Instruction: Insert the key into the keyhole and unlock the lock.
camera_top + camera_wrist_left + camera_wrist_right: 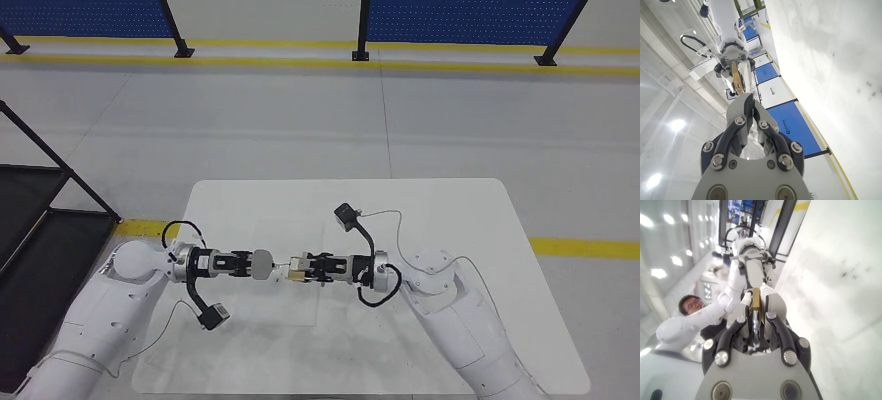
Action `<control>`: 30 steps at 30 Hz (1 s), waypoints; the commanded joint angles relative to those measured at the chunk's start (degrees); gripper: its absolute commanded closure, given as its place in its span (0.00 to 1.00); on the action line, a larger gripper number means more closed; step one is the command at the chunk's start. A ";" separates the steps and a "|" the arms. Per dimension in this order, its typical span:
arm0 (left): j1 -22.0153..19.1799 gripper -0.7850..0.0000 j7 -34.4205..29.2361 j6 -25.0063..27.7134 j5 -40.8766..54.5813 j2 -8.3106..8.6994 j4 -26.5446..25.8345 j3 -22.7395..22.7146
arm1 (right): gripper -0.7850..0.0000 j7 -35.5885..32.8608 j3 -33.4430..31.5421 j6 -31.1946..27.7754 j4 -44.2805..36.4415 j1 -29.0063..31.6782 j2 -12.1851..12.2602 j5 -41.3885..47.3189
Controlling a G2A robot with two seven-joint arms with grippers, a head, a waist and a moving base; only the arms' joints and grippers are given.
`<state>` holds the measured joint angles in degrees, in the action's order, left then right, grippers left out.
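Note:
Both arms meet above the middle of the white table [450,220]. My right gripper [303,268] is shut on a brass padlock [755,300]; its silver shackle [755,328] points back toward the wrist. In the left wrist view the padlock [736,77] turns its keyhole end [738,86] toward my left gripper [751,98]. That gripper is shut, its tips just short of the keyhole and slightly off to one side. A thin key [281,266] bridges the gap between my left gripper [262,264] and the lock; the black pads [748,106] hide most of it.
A black rack [40,220] stands on the floor left of the table. Blue barrier panels [460,20] and a yellow floor line [300,62] run along the back. Both grippers hover above the tabletop.

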<state>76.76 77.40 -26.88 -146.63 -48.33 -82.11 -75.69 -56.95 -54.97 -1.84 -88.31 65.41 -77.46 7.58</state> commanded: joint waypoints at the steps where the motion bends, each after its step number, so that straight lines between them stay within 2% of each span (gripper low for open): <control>1: 0.33 1.00 -0.25 -0.25 0.46 0.22 -0.31 -0.23 | 1.00 -0.23 0.49 0.36 0.58 -0.87 -0.09 0.31; 10: 1.44 1.00 -0.72 -0.73 2.49 1.27 -1.65 -1.25 | 1.00 0.49 2.19 0.64 2.50 -2.71 -0.34 1.34; 30: 1.34 1.00 -1.53 -1.54 3.54 2.63 -2.23 0.09 | 1.00 0.87 2.99 -0.03 3.32 -3.55 -0.02 2.66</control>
<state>78.09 75.92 -28.37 -143.10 -45.77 -84.30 -75.60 -56.07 -51.93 -1.85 -84.95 61.85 -77.51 10.26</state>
